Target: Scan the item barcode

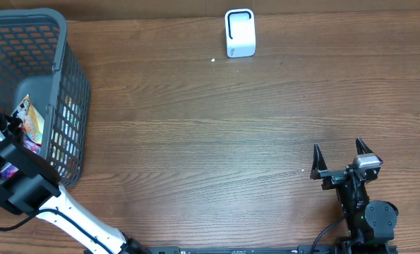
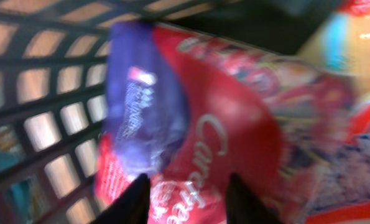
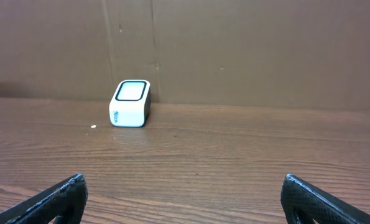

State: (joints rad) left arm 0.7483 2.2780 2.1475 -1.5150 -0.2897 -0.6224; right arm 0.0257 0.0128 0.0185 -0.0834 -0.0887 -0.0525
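A red snack packet with white script and a purple-blue patch fills the blurred left wrist view, lying inside the grey mesh basket. My left gripper hangs just over it, jaws parted, red wrapper showing between the fingertips. No barcode can be made out. From overhead the left arm shows, reaching into the basket. The white barcode scanner stands at the far edge of the table, also in the right wrist view as the scanner. My right gripper rests wide open near the front right, nothing between its fingers.
Other colourful packets, one orange, lie in the basket beside the red one. Basket walls close in on the left gripper's left side. A brown wall rises behind the scanner. The wooden table spans the space between basket and scanner.
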